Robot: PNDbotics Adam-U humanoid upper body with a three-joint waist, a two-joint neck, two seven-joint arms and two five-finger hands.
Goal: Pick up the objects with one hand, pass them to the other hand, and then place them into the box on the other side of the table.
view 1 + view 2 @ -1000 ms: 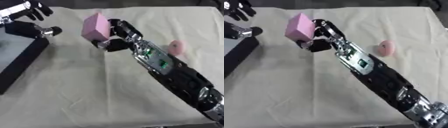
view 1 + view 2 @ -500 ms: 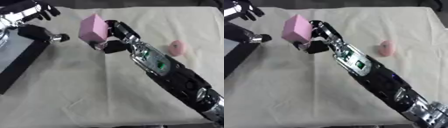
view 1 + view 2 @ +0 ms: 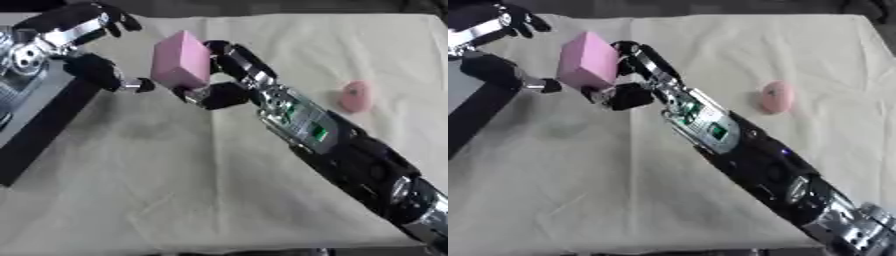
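Pink block (image 3: 179,65) held above bench (image 3: 219,185) near far-left corner, right hand (image 3: 220,80) curled round it. Left hand (image 3: 74,47) spread open just beside block, not touching. Handover step. Next: left hand closes on block, right lets go, block goes to box (image 3: 39,125) at left edge. Pink round thing (image 3: 354,96) waits near right edge.

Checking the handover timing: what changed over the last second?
The left hand moved in from the upper left toward the pink block, fingers open; its thumb now sits near the block's left side, contact unclear. The right hand kept its hold and carried the block slightly left. The round pink object on the cloth and the dark box stayed put.
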